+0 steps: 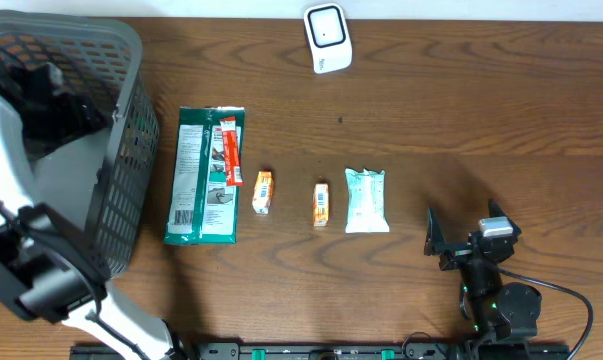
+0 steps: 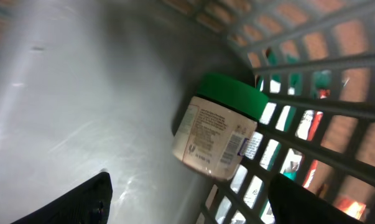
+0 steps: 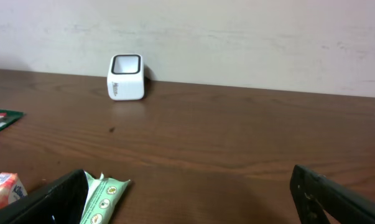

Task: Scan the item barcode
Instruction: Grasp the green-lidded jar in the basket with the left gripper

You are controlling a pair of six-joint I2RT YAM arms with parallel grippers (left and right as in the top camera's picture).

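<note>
1. Left gripper (image 2: 193, 208) hangs released inside the basket (image 2: 324, 62), empty.
2. Green-lidded jar (image 2: 215, 134) lies sideways by the basket's mesh wall.
3. Right gripper (image 3: 187, 196) stands spread, empty, facing the scanner (image 3: 126, 77).

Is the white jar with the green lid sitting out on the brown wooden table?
No, the white green-lidded jar rests inside the grey plastic mesh basket, against its wall.

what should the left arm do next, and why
Probably lower the left pincer to the green-lidded jar and grip it. Its jaws stand open and hold nothing, and the green-lidded jar lies on its side on the basket floor, clear of both fingers.
</note>
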